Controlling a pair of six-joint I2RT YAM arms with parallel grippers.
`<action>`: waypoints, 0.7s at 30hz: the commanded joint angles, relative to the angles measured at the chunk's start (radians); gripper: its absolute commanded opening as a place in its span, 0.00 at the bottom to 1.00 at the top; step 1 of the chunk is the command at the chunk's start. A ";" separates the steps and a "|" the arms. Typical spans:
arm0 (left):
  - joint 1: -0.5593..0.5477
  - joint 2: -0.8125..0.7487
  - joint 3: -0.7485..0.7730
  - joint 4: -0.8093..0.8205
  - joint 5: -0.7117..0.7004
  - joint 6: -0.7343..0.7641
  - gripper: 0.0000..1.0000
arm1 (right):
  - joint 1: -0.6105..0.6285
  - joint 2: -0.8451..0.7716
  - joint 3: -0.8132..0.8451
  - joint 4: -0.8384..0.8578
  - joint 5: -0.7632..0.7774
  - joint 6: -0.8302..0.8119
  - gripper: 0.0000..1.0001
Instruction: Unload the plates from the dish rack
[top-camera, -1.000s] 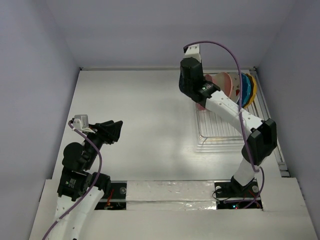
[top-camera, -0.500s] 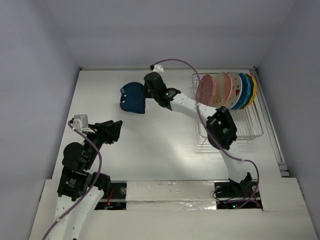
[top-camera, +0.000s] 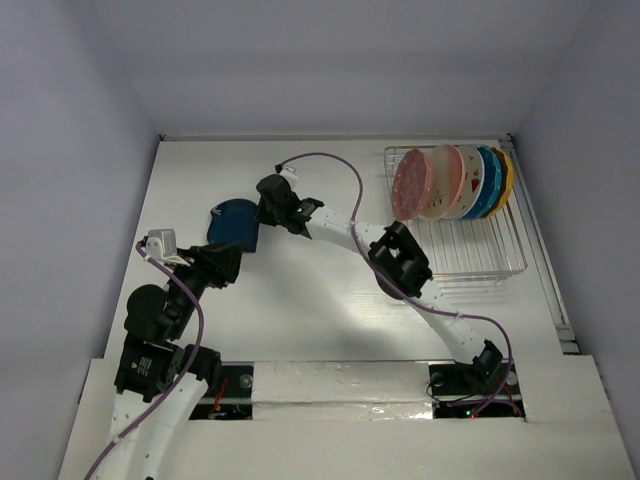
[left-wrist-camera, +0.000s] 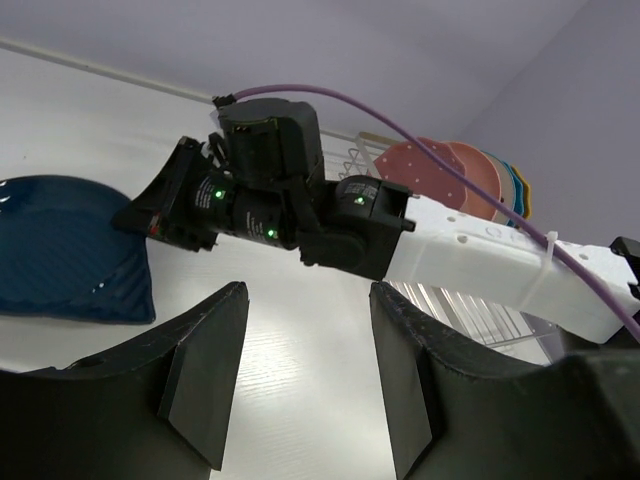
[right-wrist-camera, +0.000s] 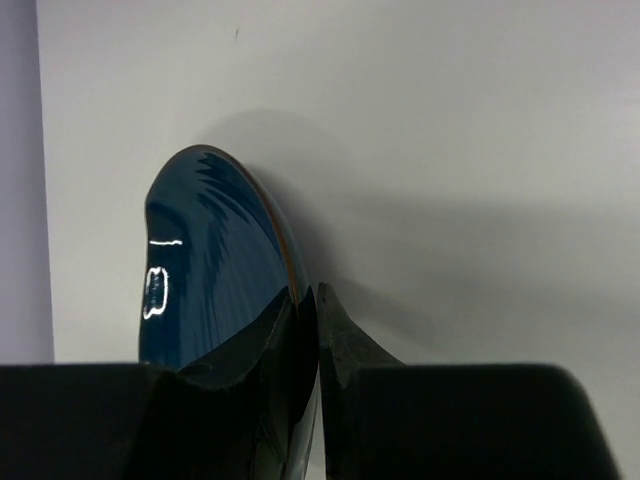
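My right gripper (top-camera: 258, 213) is shut on the rim of the dark blue plate (top-camera: 233, 222) and holds it low over the table's left middle. The plate also shows in the right wrist view (right-wrist-camera: 215, 270), pinched between the fingers (right-wrist-camera: 345, 335), and in the left wrist view (left-wrist-camera: 65, 250). The wire dish rack (top-camera: 470, 250) stands at the back right with several plates upright in it: pink dotted (top-camera: 411, 184), cream-and-pink (top-camera: 440, 180), white with red fruit (top-camera: 468, 178), teal (top-camera: 487, 182), orange-yellow (top-camera: 503, 175). My left gripper (top-camera: 232, 262) is open and empty, just below the blue plate.
The right arm (top-camera: 400, 262) stretches across the middle of the table from the rack side. Walls close the table at the back and both sides. The rack's near half (top-camera: 480, 262) holds no plates.
The right gripper lifted the dark blue plate out of the rack and carried it left across the table and lower, close to the left gripper. The left arm has not moved.
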 joint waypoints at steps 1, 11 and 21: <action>0.004 0.003 0.024 0.034 0.000 -0.004 0.49 | 0.021 -0.038 0.030 0.162 -0.048 0.119 0.20; 0.004 0.006 0.026 0.030 -0.006 -0.002 0.48 | 0.021 -0.107 -0.068 0.179 -0.081 0.085 0.77; 0.004 0.014 0.026 0.028 -0.012 -0.002 0.49 | -0.042 -0.515 -0.440 0.214 0.060 -0.218 0.50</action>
